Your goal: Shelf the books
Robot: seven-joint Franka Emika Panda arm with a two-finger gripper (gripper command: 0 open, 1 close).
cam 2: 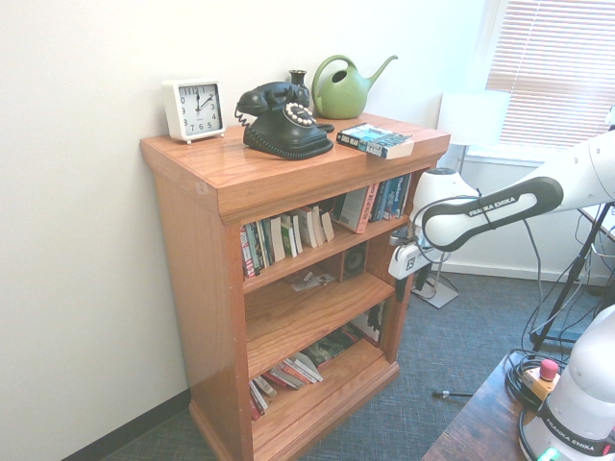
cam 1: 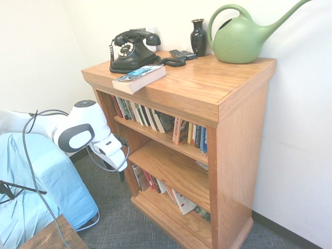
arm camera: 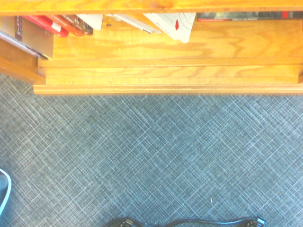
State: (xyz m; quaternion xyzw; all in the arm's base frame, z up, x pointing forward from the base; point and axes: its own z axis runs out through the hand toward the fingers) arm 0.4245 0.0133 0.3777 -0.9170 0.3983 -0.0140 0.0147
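Observation:
The book (cam 1: 139, 78) (cam 2: 376, 140), a thick paperback with a blue-and-black cover and cream page edges, lies flat on the top of the wooden bookcase (cam 1: 228, 88) (cam 2: 221, 178). It sits near the front edge, beside the black telephone (cam 1: 134, 51) (cam 2: 282, 120). My gripper (cam 1: 121, 174) (cam 2: 407, 284) hangs in front of the bookcase at the height of the middle shelf, well below the book. It points down at the floor, open with nothing in it. The wrist view shows grey carpet (arm camera: 151, 156) and the bookcase base (arm camera: 165, 75).
A dark vase (cam 1: 198, 37), a green watering can (cam 1: 241, 39) and a white clock (cam 2: 194, 109) also stand on top. Thin-spined books (cam 1: 150, 118) fill part of the upper shelf, and others lie on the bottom shelf (cam 1: 179, 199). A blue-covered object (cam 1: 46, 187) stands beside the arm.

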